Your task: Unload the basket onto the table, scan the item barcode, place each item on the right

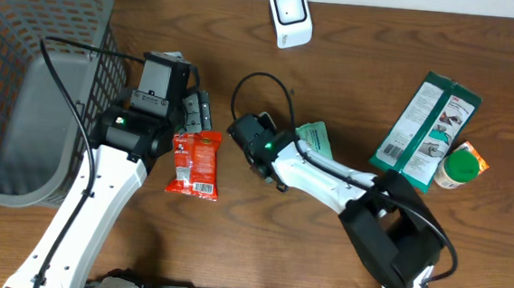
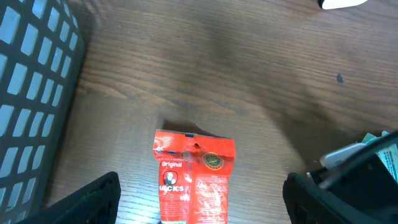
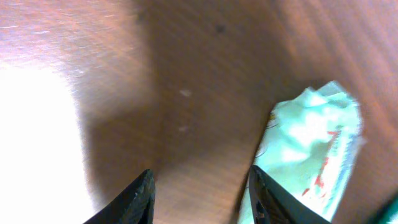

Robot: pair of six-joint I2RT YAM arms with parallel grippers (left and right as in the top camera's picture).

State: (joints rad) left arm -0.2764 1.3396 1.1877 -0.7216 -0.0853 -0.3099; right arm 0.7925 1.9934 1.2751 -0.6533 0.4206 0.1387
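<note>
A red snack packet lies flat on the wooden table. My left gripper hangs over its top end. In the left wrist view the red packet lies between the two wide-apart fingers of the left gripper, which is open and not touching it. My right gripper is open to the packet's right, with only bare wood between its fingers in the right wrist view. A pale green packet lies just outside its right finger. The white barcode scanner stands at the back.
A grey mesh basket fills the left side, close to the left arm. A green box and a green-lidded bottle lie at the right. A black cable loops behind the right gripper.
</note>
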